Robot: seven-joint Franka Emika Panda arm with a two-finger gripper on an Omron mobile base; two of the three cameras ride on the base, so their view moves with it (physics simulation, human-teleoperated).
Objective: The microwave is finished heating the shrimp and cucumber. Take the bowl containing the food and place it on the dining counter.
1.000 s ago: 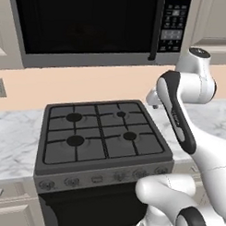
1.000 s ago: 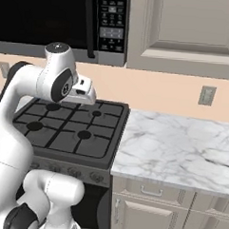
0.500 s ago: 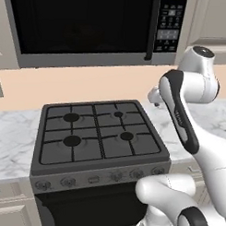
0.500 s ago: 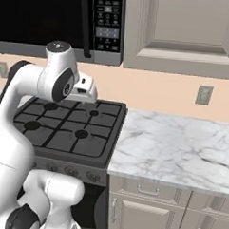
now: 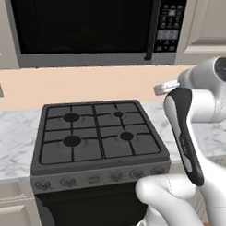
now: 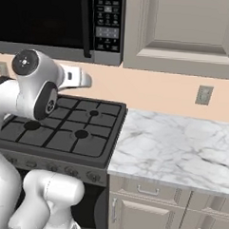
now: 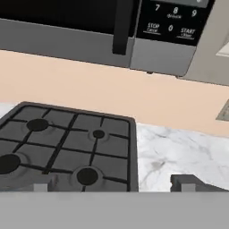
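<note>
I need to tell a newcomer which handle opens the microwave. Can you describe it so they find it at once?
Start at the black gas stove and look up to the microwave mounted above it. Its handle is the dark vertical bar at the door's right edge, just left of the button keypad; the cabinet drawer pull is a horizontal metal one.

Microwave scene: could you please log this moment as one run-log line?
phase: approach | microwave: door shut, handle untouched | gripper: open, empty, above stove | bowl: unseen

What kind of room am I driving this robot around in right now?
A home kitchen, by the look of it: a gas stove under a built-in microwave, with a marble worktop and panelled cabinets beside them.
</note>
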